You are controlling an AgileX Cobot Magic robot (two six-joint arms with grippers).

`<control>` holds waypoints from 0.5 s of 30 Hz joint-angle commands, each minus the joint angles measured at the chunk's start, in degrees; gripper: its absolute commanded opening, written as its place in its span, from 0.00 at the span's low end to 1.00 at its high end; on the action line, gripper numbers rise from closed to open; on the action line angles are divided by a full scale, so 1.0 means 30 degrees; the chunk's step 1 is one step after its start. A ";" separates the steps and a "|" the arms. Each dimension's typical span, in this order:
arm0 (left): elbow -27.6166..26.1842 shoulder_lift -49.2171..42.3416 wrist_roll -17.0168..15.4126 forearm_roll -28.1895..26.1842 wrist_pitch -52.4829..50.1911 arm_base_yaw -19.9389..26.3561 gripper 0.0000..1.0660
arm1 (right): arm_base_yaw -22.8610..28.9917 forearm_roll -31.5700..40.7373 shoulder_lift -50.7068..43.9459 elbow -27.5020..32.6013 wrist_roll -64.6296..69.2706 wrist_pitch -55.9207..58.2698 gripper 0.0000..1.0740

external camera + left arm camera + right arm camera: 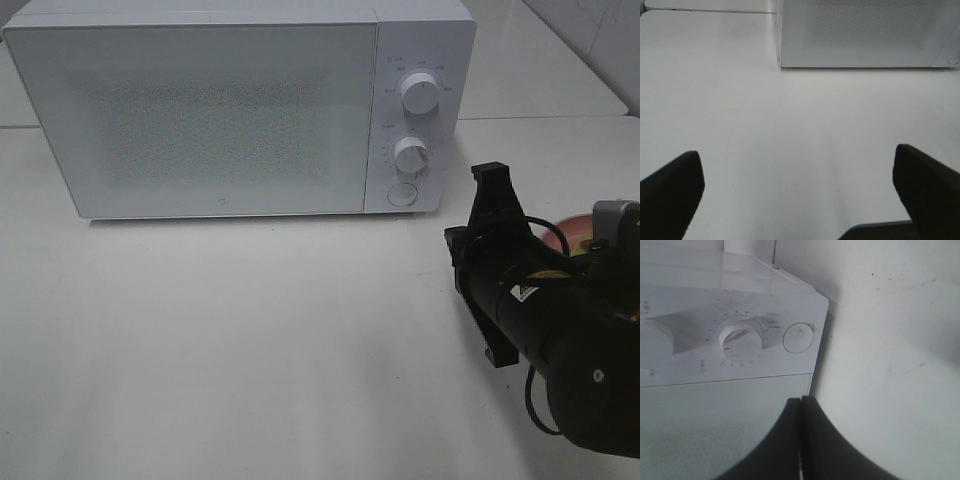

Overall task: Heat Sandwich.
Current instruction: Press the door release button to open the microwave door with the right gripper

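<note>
Just ahead of the right gripper [801, 400], whose jaws are pressed together with nothing between them, stands the white microwave [220, 110], its door closed. Its round button [798, 337] lies near the tips, beside the lower dial [741, 340]. Behind that arm a pink plate [572, 228] peeks out on the table [250, 330]; the sandwich itself cannot be made out. Off to the other side, the left gripper [796, 152] hangs spread wide and empty, facing the microwave's door.
</note>
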 commanded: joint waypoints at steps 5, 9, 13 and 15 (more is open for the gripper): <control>0.0038 -0.0306 -0.0057 -0.0134 -0.0057 -0.0019 0.91 | -0.0764 -0.1833 0.1375 -0.0917 0.1585 0.0095 0.00; 0.0038 -0.0306 -0.0057 -0.0134 -0.0057 -0.0019 0.91 | -0.1432 -0.2960 0.1986 -0.1681 0.2406 0.0458 0.00; 0.0038 -0.0306 -0.0057 -0.0134 -0.0057 -0.0019 0.91 | -0.2330 -0.4125 0.2979 -0.3018 0.3342 0.0535 0.00; 0.0038 -0.0306 -0.0057 -0.0134 -0.0057 -0.0019 0.91 | -0.2693 -0.4488 0.3361 -0.3533 0.3400 0.0974 0.00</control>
